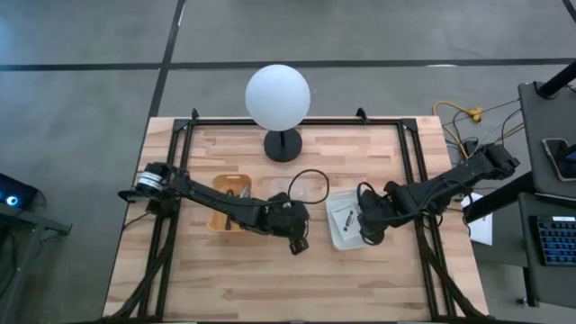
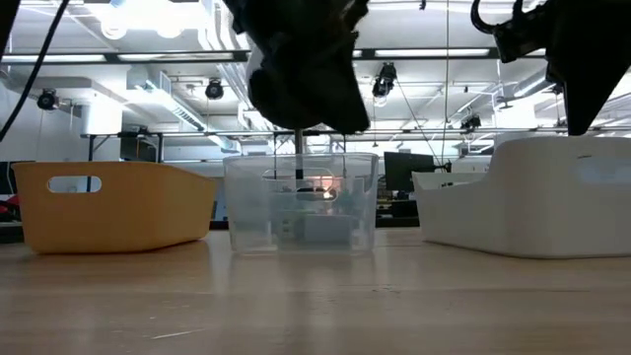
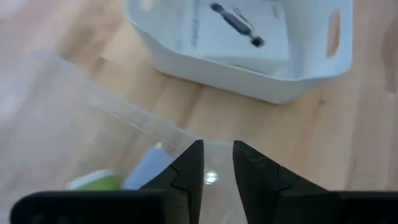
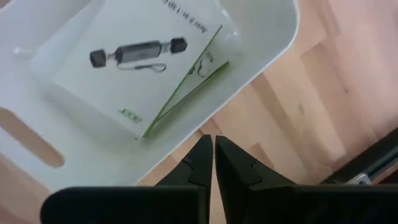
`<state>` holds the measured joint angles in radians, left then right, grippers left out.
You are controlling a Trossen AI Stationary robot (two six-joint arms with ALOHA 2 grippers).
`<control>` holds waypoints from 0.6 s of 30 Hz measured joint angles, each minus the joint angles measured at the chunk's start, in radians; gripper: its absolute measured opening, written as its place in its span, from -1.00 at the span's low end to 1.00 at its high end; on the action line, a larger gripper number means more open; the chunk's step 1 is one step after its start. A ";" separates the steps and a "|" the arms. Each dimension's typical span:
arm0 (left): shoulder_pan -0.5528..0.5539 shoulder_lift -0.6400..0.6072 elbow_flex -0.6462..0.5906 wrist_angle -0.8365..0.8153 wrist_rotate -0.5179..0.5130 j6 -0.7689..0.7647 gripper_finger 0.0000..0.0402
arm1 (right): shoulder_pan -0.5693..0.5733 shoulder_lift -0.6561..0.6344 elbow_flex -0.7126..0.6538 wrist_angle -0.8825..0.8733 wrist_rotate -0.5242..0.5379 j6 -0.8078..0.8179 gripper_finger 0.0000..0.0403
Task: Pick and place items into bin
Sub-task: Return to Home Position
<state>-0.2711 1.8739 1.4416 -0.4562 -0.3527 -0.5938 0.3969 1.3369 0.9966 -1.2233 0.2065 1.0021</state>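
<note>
While right end effector hovers, packets lie near (binned)

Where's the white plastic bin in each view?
High: white plastic bin right of centre.
Low: bin far right.
Left wrist: bin ahead of left pincer.
Right wrist: bin just beyond right pincer.
Landmark: white printed card-reader packet inside it; hidden in low view.

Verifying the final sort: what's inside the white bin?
Inside the white bin lies a flat white printed packet picturing a card reader. The edge of a second packet shows beneath it. Whatever lies under them is covered.
</note>
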 joint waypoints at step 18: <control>0.034 -0.261 -0.208 0.597 0.238 0.213 -0.98 | -0.151 -0.188 -0.207 0.745 -0.272 -0.367 -0.96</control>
<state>-0.2368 1.6124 1.2338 0.1405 -0.1144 -0.3810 0.2459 1.1493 0.7892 -0.4784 -0.0651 0.6353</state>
